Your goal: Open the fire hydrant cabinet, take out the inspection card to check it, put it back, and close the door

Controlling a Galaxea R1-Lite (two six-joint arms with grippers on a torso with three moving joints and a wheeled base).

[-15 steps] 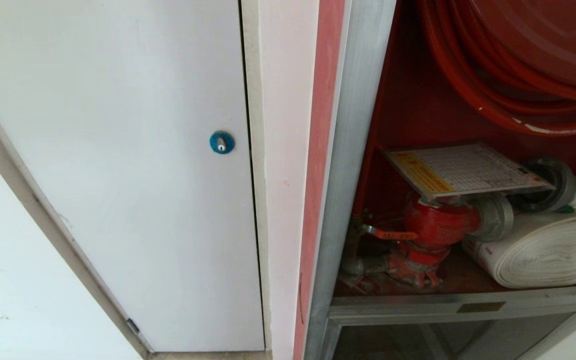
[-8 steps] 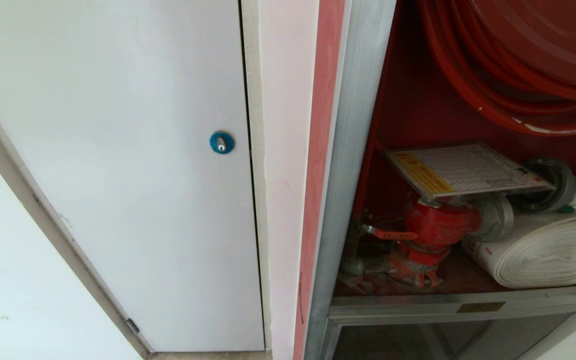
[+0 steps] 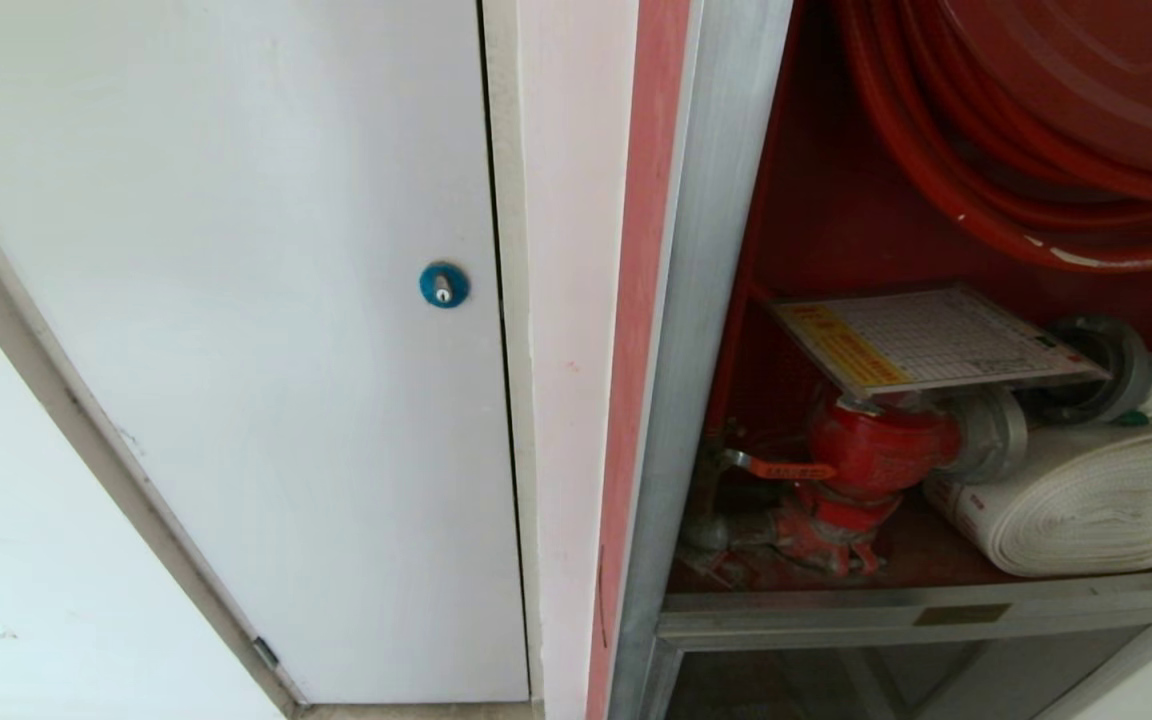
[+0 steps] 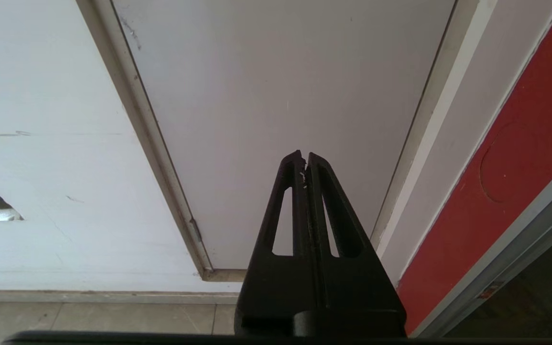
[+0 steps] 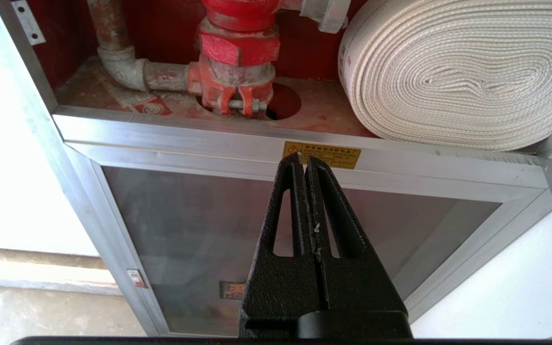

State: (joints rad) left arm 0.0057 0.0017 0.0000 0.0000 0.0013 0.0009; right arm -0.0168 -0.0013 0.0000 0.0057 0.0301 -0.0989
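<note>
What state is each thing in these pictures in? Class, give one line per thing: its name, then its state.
fire hydrant cabinet: open, red inside showing.
inspection card: lying flat on top of the red valve, not held.
red valve: standing upright under the card.
white rolled hose: coiled, lying on the cabinet floor.
white panel: shut.
left gripper: shut, empty.
right gripper: shut, empty, in front of the lower glass panel.

Three close views at cabinet (image 3: 706, 300) front.
Head looks down; wrists aim low; head and right wrist share valve (image 3: 866, 450), hose (image 3: 1086, 500).
</note>
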